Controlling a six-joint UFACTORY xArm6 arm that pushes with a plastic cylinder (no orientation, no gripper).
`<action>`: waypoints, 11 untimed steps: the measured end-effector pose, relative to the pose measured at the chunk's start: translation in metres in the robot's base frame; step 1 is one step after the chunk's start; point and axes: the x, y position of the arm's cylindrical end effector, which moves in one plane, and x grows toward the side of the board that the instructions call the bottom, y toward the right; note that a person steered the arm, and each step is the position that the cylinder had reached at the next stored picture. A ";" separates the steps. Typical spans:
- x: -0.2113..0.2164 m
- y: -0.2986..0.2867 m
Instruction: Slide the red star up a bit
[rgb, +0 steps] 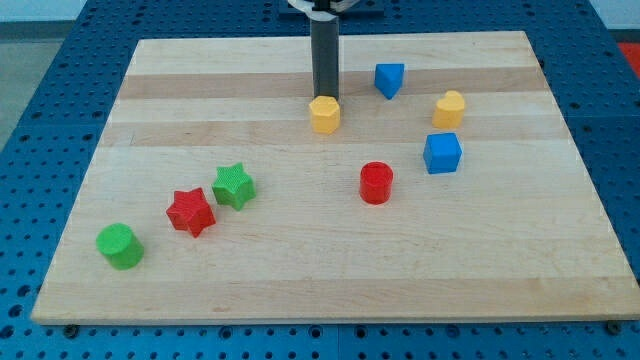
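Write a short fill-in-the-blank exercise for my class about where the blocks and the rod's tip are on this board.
1. My tip sits just above the ___ hexagon block.
2. The red star has the green star on its upper ___.
3. The green cylinder lies nearest the view's bottom-___ corner.
4. The red cylinder lies left of the blue ___.

Answers: yellow; right; left; cube

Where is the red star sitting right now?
The red star-shaped block sits in the view's lower left on the wooden board, between the green star-shaped block and the green cylinder block.
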 end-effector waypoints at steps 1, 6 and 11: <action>-0.006 0.000; -0.049 0.076; 0.046 0.076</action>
